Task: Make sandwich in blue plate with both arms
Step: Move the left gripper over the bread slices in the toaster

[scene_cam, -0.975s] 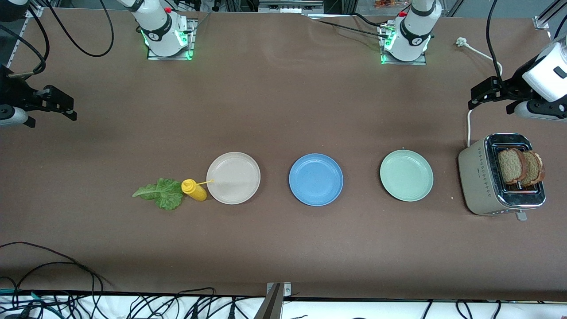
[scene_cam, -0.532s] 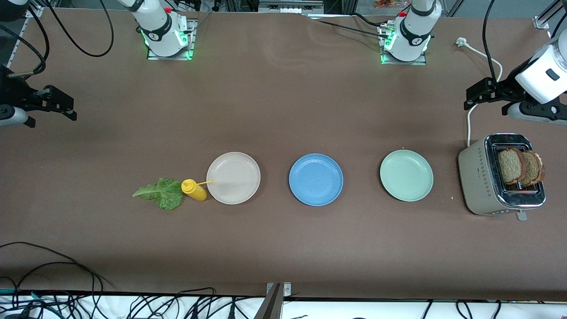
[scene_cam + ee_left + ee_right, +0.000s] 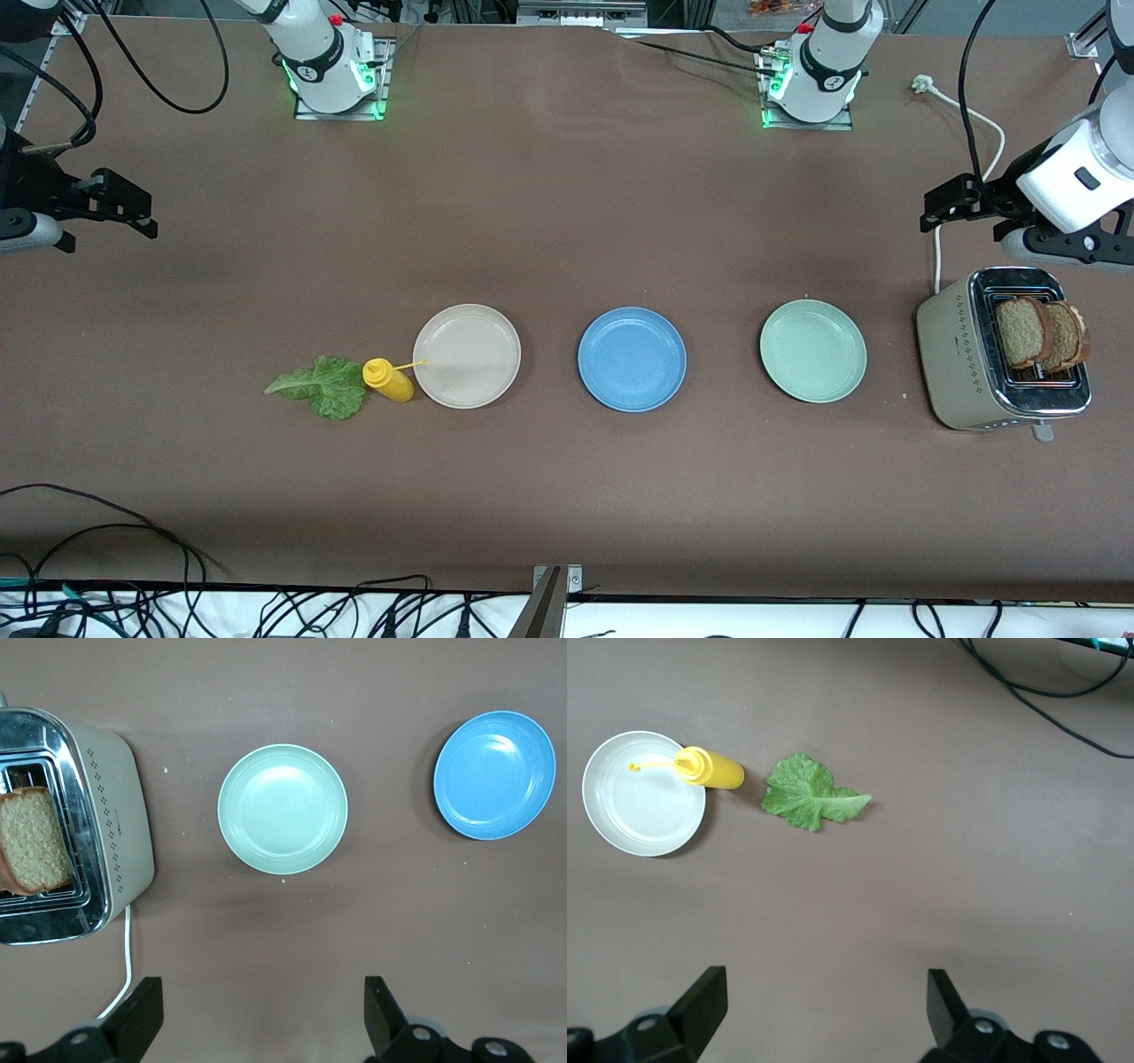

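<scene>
Starting at the right arm's end of the table (image 3: pixel 567 496), the right gripper (image 3: pixel 124 208) hangs in the air over bare brown tabletop. Its fingers (image 3: pixel 704 997) are spread wide and hold nothing.

Next along lies a ruffled green lettuce leaf (image 3: pixel 321 386), flat on the table. Just beside it a yellow squeeze bottle (image 3: pixel 387 379) lies on its side. The bottle's thin nozzle reaches over the rim of a beige-white plate (image 3: pixel 467 337).

The blue plate (image 3: pixel 632 359) sits in the middle of the row of three plates, with nothing on it. It is well apart from both grippers. A pale mint-green plate (image 3: pixel 812 351) follows, toward the left arm's end.

After that stands a beige toaster (image 3: pixel 957 354) with a shiny metal top. Two slices of brown bread (image 3: pixel 1023 332) stand upright in its slots, side by side. A white cord (image 3: pixel 937 257) runs from the toaster up the table toward the arms' bases.

The left gripper (image 3: pixel 943 199) hangs over the tabletop and that cord, close to the toaster but not touching it. Its fingers (image 3: pixel 142 1014) are also wide apart and hold nothing. From its wrist you look down on the toaster, the mint-green plate and the blue plate.
</scene>
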Robot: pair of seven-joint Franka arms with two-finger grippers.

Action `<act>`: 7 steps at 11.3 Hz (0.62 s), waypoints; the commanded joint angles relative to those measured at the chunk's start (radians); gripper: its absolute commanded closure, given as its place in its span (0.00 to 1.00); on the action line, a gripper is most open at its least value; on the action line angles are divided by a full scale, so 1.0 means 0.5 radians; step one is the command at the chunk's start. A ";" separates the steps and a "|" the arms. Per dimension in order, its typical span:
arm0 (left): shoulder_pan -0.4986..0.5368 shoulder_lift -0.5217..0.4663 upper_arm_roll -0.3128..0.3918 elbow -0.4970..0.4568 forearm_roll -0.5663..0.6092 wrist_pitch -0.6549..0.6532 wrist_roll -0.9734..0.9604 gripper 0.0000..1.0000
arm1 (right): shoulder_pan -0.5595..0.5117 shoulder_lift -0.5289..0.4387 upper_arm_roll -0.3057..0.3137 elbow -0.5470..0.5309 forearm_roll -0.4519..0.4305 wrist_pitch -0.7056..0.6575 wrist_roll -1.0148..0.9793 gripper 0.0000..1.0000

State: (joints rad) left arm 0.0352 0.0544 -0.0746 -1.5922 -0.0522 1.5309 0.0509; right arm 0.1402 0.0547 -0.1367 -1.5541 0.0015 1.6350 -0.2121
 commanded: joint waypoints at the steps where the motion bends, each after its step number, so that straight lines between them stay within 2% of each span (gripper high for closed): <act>1: 0.012 0.109 0.008 0.177 0.092 -0.025 0.070 0.00 | 0.002 -0.011 0.003 0.028 0.015 -0.058 0.019 0.00; 3: 0.015 0.140 0.011 0.205 0.123 -0.025 0.217 0.00 | 0.002 -0.011 0.003 0.025 0.015 -0.061 0.019 0.00; 7: 0.089 0.140 0.008 0.205 0.105 -0.025 0.223 0.00 | 0.002 -0.008 0.003 0.025 0.012 -0.070 0.007 0.00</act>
State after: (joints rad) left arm 0.0560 0.1071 -0.0682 -1.5246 -0.0105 1.5331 0.1330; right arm 0.1407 0.0539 -0.1358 -1.5537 0.0017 1.6213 -0.2118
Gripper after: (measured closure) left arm 0.000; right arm 0.000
